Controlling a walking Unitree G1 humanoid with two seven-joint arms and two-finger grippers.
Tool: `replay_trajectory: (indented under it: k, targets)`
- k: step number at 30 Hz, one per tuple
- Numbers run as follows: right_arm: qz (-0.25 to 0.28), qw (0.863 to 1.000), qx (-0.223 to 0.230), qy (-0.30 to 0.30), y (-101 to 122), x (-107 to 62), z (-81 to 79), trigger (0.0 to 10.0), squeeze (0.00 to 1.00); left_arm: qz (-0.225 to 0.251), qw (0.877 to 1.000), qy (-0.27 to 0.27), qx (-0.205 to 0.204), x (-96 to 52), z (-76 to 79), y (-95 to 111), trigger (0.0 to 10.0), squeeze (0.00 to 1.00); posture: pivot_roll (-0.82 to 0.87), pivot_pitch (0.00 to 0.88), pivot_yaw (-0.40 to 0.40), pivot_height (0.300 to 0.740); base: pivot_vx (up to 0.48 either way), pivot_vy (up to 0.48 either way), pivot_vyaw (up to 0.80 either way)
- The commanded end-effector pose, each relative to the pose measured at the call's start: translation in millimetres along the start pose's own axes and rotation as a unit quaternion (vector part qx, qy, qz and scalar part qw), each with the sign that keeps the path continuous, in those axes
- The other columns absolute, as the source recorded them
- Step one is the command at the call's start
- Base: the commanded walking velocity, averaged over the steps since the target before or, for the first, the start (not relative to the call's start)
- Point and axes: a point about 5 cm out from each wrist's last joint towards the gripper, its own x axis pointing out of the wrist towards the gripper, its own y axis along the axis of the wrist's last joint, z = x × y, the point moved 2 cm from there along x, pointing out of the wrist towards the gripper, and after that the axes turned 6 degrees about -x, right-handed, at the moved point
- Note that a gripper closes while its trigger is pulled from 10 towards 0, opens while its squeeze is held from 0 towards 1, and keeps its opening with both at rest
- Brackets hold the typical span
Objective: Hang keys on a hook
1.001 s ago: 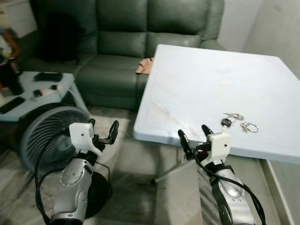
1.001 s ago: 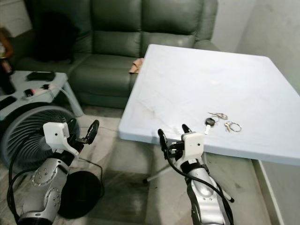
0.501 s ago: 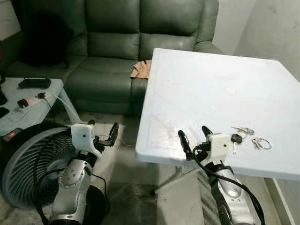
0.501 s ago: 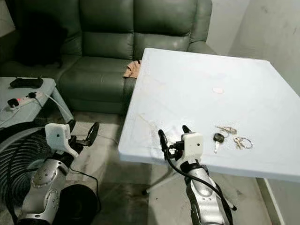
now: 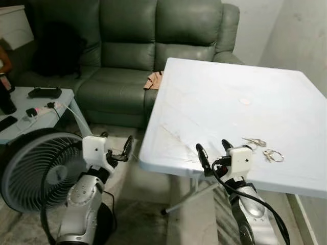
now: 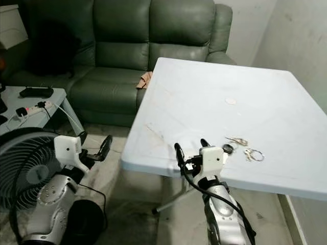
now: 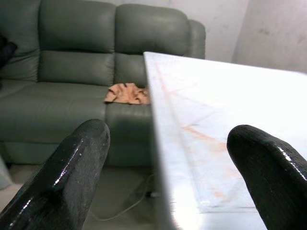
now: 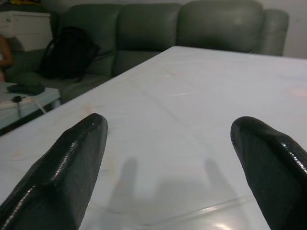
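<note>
A bunch of keys with a black-headed key and a metal ring lies on the white table near its front edge. My right gripper is open, low at the front edge and just left of the keys, with nothing between its fingers. The right wrist view looks across the bare tabletop between the two black fingers. My left gripper is open and held left of the table, over the floor; past its fingers stands the table's left edge.
A dark green sofa with an orange cloth stands behind the table. A large fan is on the floor at left. Behind it, a light side table carries a power strip and a remote. A wall stands at right.
The whole picture has shifted because the camera moved. The table's front edge now lies under my right gripper's fingertips. Both grippers stay open and the keys lie as before.
</note>
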Motion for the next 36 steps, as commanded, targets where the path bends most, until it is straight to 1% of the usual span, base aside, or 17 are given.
replay_trajectory:
  k: [1, 4, 7, 13, 31, 36]
  targets:
    - [0.0, 1.0, 0.007, -0.003, 1, 1.6, -0.5, 10.0, 0.0, 0.005, 1.0, 0.004, 0.003, 0.1, -4.1, 5, 10.0, 0.0, -0.03, 0.0, -0.017, 0.74, 0.0, -0.48, 0.0]
    - [-0.001, 1.0, 0.007, -0.003, 1, 1.6, -0.5, 10.0, 0.0, 0.004, 1.0, 0.004, 0.005, 0.3, -3.6, 5, 10.0, 0.0, -0.03, 0.0, -0.017, 0.74, 0.0, -0.475, 0.0]
    - [-0.001, 1.0, 0.007, -0.002, 1, 0.9, -0.6, 10.0, 0.0, 0.007, 1.0, 0.014, -0.021, 0.1, -3.6, 5, 10.0, 0.0, -0.03, 0.0, -0.019, 0.74, 0.0, 0.0, 0.0]
    - [-0.003, 1.0, 0.006, -0.003, 1, 0.7, 0.0, 10.0, 0.0, 0.006, 1.0, 0.015, -0.009, 0.1, -3.6, 5, 10.0, 0.0, -0.03, 0.0, -0.021, 0.74, 0.0, 0.0, 0.0]
    - [-0.005, 1.0, -0.004, 0.003, 4, 5.4, 3.7, 10.0, 0.0, 0.006, 1.0, 0.009, -0.013, 0.6, -1.4, 4, 10.0, 0.0, -0.03, 0.0, -0.025, 0.74, 0.0, 0.0, 0.0]
    - [-0.004, 1.0, -0.024, 0.008, 9, 14.3, 14.2, 10.0, 0.0, -0.003, 1.0, -0.022, -0.004, 1.0, 9.9, 2, 10.0, 0.0, -0.03, 0.0, -0.024, 0.74, 0.0, 0.0, 0.0]
